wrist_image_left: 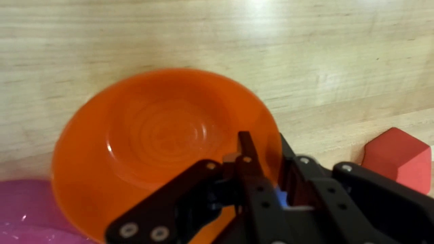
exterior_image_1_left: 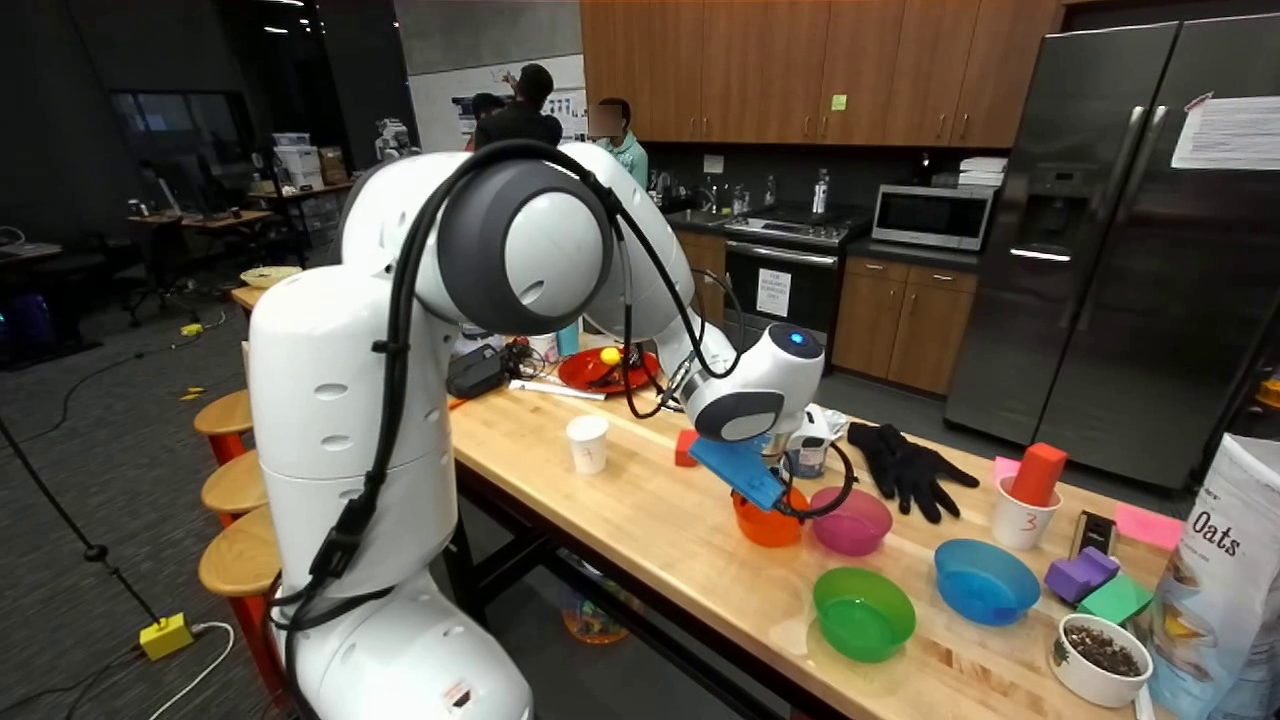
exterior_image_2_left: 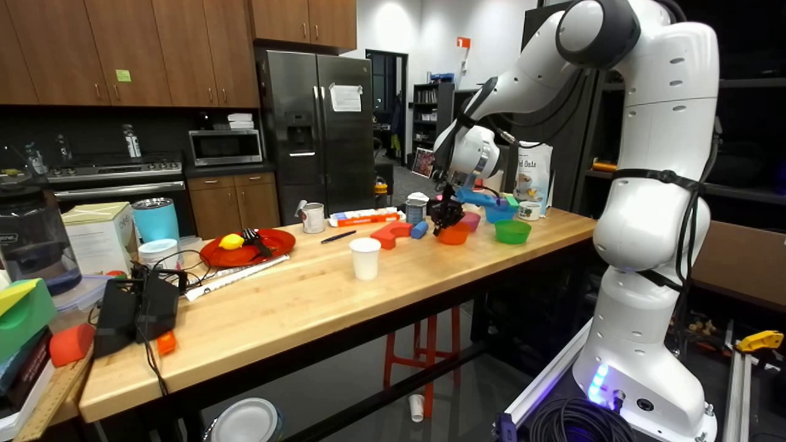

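An orange bowl [wrist_image_left: 162, 135] stands upright on the wooden table, and it shows in both exterior views [exterior_image_1_left: 768, 528] [exterior_image_2_left: 454, 234]. My gripper [wrist_image_left: 263, 135] straddles its rim in the wrist view: one finger is inside the bowl, the other outside. The jaws stand partly apart. Only the thin orange wall lies between them, close to the outer finger, with a gap on the inner side. Whether the inner finger touches the wall lower down is hidden. A pink-purple bowl [wrist_image_left: 30, 206] sits right beside the orange one. On the opposite side lies a red block [wrist_image_left: 398, 159].
A green bowl [exterior_image_1_left: 864, 615] and a blue bowl [exterior_image_1_left: 987, 582] stand nearby. Black gloves [exterior_image_1_left: 905, 470], a tin [exterior_image_2_left: 416, 210] and a blue cylinder [exterior_image_2_left: 419, 230] lie around the gripper. Farther off are a white paper cup [exterior_image_1_left: 587, 445], a red plate [exterior_image_2_left: 212, 252] and an oats bag [exterior_image_1_left: 1215, 570].
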`<move>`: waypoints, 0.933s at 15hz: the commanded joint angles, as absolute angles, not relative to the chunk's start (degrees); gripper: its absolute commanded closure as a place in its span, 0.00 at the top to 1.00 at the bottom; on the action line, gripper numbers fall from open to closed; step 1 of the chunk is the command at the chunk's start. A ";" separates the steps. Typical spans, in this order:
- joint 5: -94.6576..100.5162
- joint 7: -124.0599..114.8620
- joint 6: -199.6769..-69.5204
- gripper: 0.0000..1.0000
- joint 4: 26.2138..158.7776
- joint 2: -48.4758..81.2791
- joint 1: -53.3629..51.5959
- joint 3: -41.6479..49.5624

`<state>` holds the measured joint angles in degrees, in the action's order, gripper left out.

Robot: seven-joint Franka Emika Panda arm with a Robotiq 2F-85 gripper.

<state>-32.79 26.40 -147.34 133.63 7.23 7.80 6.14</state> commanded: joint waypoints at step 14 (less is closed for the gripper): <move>-27.71 25.43 -153.70 0.01 138.65 -3.69 9.91 8.19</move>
<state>-29.75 26.31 -151.65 135.12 1.32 9.41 7.35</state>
